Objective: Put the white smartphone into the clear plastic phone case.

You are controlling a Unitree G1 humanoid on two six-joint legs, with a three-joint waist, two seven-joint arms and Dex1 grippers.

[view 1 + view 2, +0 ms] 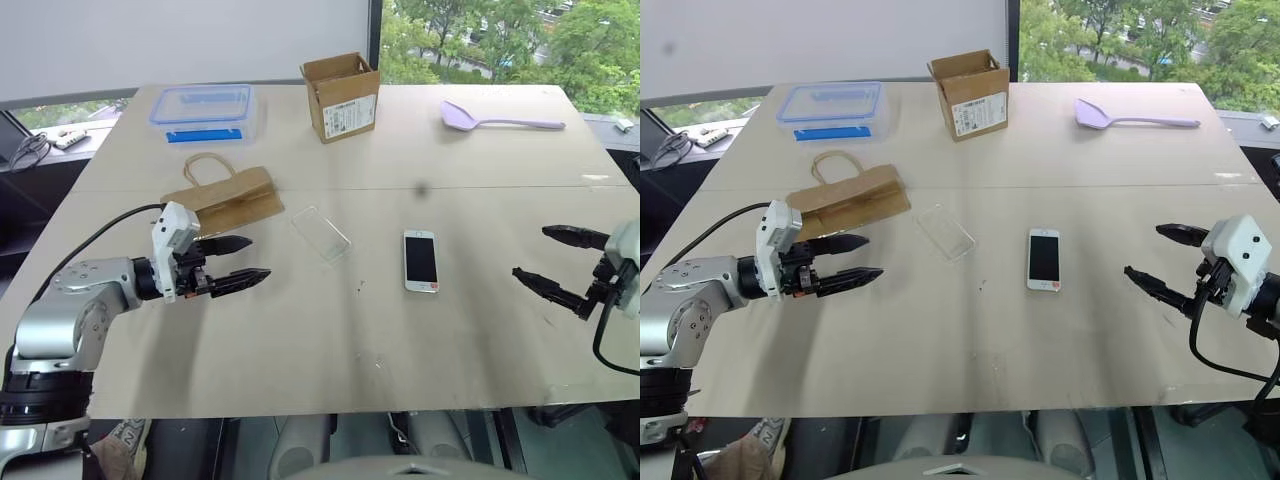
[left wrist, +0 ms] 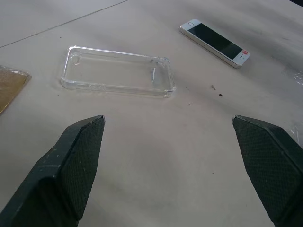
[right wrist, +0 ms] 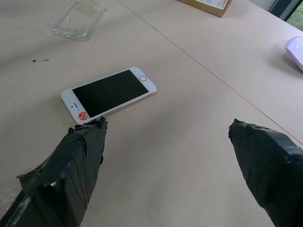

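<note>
The white smartphone [image 1: 421,260] lies flat, screen up, near the middle of the table, also seen as the smartphone [image 3: 108,93] from the right wrist. The clear plastic phone case [image 1: 320,233] lies empty on the table a short way left of the phone, hollow side up [image 2: 117,71]. My left gripper [image 1: 243,262] hovers open above the table, left of the case, pointing toward it. At the right edge my right gripper [image 1: 548,260] stands open, pointing toward the phone. Neither touches anything.
A brown paper bag [image 1: 222,195] lies just behind the left gripper. At the back stand a clear storage box with blue-rimmed lid [image 1: 205,112] and an open cardboard box [image 1: 342,95]. A lilac spatula [image 1: 500,120] lies back right.
</note>
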